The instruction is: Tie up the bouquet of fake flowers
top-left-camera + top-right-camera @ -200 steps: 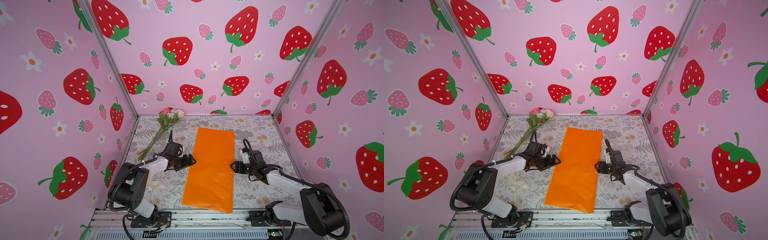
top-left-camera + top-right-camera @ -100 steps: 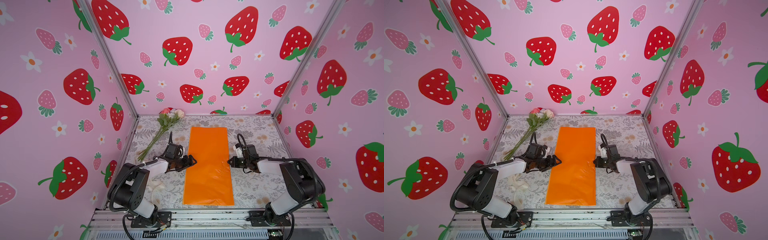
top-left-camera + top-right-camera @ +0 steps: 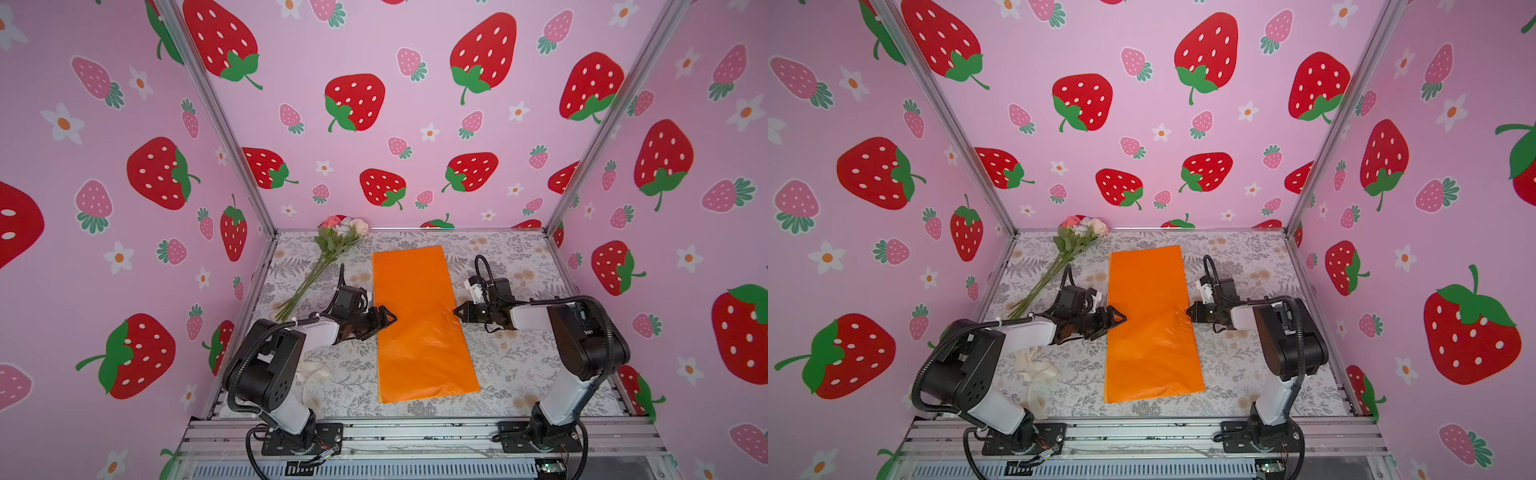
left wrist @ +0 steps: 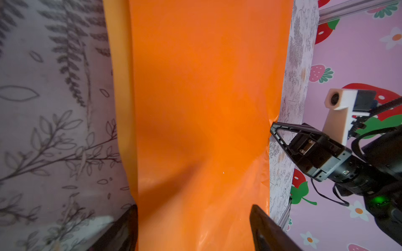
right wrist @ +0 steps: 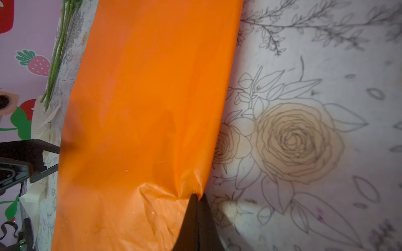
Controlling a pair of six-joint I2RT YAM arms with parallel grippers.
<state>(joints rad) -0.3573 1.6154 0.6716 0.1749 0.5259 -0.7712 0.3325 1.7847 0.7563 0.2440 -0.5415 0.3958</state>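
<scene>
**Bouquet lying loose, back-left corner**
bouquet of fake flowers (image 3: 332, 249) flat on the mat (image 3: 519, 257); pink, white, peach heads at the back wall; thin green stems splayed; left gripper (image 3: 388, 316) jaws apart, holding nothing; right gripper (image 3: 455, 311) pinching the orange sheet (image 3: 415, 324) edge.

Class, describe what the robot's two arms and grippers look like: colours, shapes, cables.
The left arm and right arm have white links, bulky black joints and black ribbed cables. The left gripper and right gripper have black, tapered, open-frame fingers.
</scene>
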